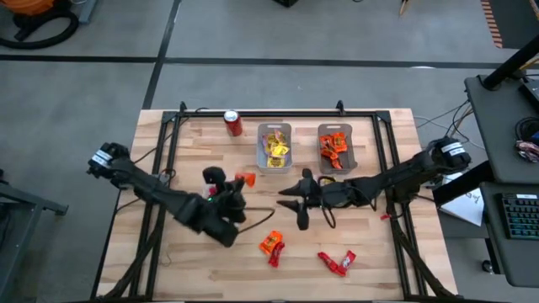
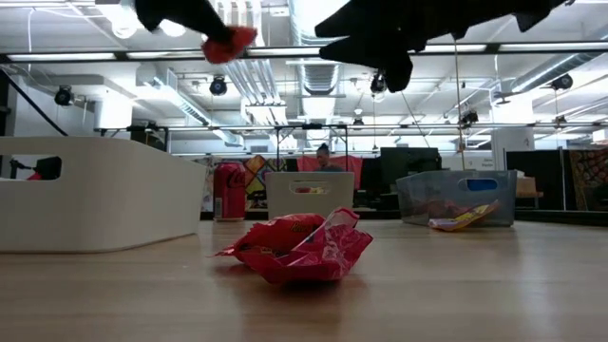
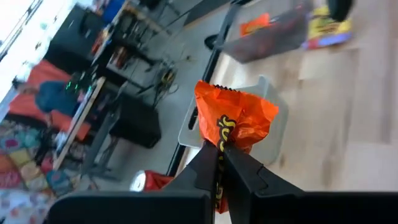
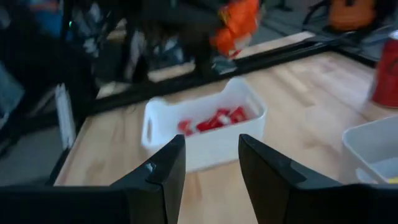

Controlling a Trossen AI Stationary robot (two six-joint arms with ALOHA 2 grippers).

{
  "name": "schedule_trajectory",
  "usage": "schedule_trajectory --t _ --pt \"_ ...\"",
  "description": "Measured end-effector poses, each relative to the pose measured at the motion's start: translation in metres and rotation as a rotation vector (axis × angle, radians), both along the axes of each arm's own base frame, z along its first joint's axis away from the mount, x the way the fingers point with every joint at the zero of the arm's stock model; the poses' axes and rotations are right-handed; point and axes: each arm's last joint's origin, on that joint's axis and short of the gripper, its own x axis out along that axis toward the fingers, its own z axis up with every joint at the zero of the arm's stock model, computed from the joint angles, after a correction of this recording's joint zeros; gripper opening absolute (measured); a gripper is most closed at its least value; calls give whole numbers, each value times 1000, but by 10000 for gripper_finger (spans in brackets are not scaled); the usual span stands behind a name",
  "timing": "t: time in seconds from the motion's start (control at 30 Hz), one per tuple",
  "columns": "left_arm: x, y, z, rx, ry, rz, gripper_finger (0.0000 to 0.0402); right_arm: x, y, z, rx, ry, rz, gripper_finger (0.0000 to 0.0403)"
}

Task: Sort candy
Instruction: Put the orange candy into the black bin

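My left gripper pinches an orange candy above the table; my right gripper, fingers spread, hovers at its three o'clock.

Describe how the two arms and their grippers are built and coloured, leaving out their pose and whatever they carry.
Both arms are dark, near-black, jointed links. The left arm and right arm each end outward in a block bearing a white label. The left gripper has two slim, tapering black fingers; a small green light glows near its wrist. The right gripper has two slim, tapering dark fingers. A thin black cable loops beside it.
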Motion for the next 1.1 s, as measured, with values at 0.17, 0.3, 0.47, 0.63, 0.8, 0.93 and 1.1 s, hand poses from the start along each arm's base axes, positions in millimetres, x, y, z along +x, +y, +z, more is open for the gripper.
schedule_trajectory --t 0.17,0.3,0.47,0.63,0.8,0.93,1.1 --pt "19 12 -16 -21 -38 65 0 6 -8 -6 41 -24 -135 141" --pt "29 14 -23 -24 -45 86 0 7 -15 -7 60 -25 -173 141" --pt "38 13 -30 -38 -72 93 0 11 -19 1 56 -54 -175 141" --pt "56 9 -35 -67 -157 78 0 17 -26 6 43 -67 -194 141" --pt "66 5 -35 -47 -170 43 0 18 -31 8 44 -73 -209 141" --pt "69 5 -32 -63 -207 45 0 19 -31 5 53 -66 -214 141" --pt "71 4 -31 -79 -238 46 0 20 -31 2 27 -56 -209 136"
